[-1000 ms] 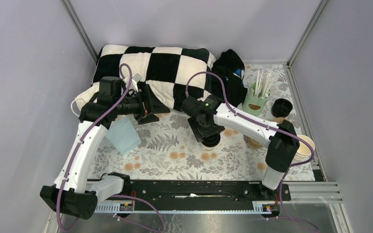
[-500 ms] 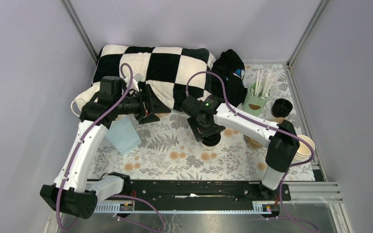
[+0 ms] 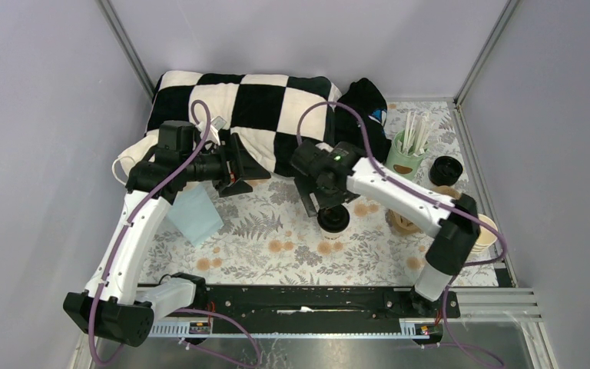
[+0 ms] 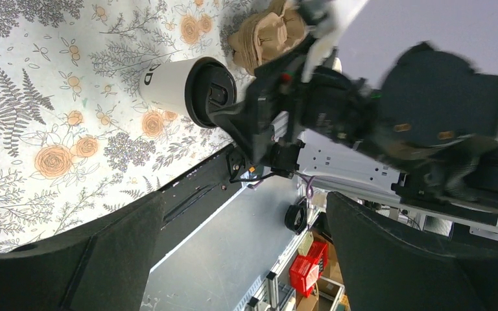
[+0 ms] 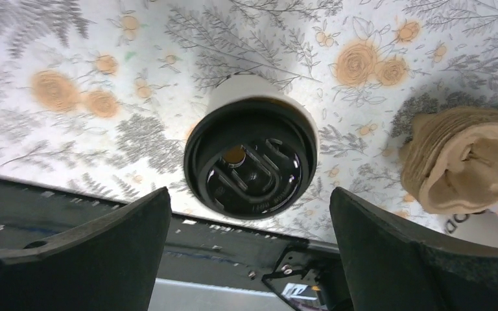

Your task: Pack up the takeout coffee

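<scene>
The takeout coffee [image 3: 333,219] is a white paper cup with a black lid, standing upright on the floral mat mid-table. My right gripper [image 3: 323,201] hovers just above and behind it, open. In the right wrist view the lid [image 5: 251,165] lies below and between the two wide-spread fingers [image 5: 71,259], and nothing touches it. My left gripper [image 3: 250,171] is held level over the mat's left side, pointing right, open and empty. Its wrist view shows the cup [image 4: 172,83] from the side, with the right gripper [image 4: 279,123] over it.
A brown pulp carrier [image 3: 403,221] [image 5: 467,162] sits right of the cup. A mint-green cup of white sticks [image 3: 403,157], a loose black lid [image 3: 446,171] and stacked paper cups [image 3: 482,231] stand at the right. A checkered cloth [image 3: 238,108] lies behind, a blue napkin [image 3: 194,214] at the left.
My right gripper has opened wider and lifted back off the cup, which stays standing on the mat. The left arm has not moved.
</scene>
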{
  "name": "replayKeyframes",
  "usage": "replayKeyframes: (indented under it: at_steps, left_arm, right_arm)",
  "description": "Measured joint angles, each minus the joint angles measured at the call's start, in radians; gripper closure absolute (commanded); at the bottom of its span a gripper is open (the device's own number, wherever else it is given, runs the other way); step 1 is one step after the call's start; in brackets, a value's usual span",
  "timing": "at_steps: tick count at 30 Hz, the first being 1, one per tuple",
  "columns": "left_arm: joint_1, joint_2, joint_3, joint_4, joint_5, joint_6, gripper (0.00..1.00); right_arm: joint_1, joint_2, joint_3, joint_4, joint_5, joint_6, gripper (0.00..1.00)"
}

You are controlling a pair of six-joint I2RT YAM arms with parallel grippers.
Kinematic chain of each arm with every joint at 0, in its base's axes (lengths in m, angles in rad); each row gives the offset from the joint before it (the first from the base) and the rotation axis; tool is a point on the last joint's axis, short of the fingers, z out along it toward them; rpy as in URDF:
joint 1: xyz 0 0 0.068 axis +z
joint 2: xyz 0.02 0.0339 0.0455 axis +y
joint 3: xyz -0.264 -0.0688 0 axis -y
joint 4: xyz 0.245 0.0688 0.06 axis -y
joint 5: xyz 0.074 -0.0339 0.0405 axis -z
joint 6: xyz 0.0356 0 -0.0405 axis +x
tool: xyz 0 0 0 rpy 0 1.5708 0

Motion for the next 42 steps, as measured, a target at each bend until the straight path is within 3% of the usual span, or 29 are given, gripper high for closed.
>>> replayKeyframes:
  at_steps: [6,11,14,19,21,31,38,42]
  left_arm:
    - [-0.041,0.006,-0.005,0.006,-0.021,0.0,0.06]
    - [-0.247,0.014,-0.14,0.169,-0.076,-0.077,0.24]
    - [-0.368,0.08,-0.239,0.289,-0.089,-0.14,0.32]
    - [-0.441,0.225,-0.335,0.449,-0.118,-0.197,0.2]
    - [-0.443,0.24,-0.372,0.511,-0.123,-0.222,0.19]
    - [-0.455,0.357,-0.405,0.77,-0.117,-0.297,0.34]
    - [-0.455,0.425,-0.405,0.821,-0.114,-0.3,0.4]
    - [-0.455,0.448,-0.406,0.833,-0.11,-0.297,0.45]
  right_arm:
    - [-0.188,-0.272,-0.15,0.157,-0.274,-0.024,0.01]
    - [-0.445,-0.479,-0.393,0.323,-0.552,-0.041,0.1]
    - [-0.541,-0.504,-0.562,0.419,-0.716,-0.04,0.15]
    - [-0.57,-0.484,-0.722,0.537,-0.887,-0.035,0.18]
    - [-0.575,-0.483,-0.753,0.584,-0.932,-0.035,0.19]
    - [-0.646,-0.482,-0.826,0.737,-1.066,-0.034,0.28]
    - [-0.683,-0.452,-0.879,0.812,-1.127,-0.032,0.33]
    - [-0.683,-0.43,-0.894,0.845,-1.139,-0.032,0.4]
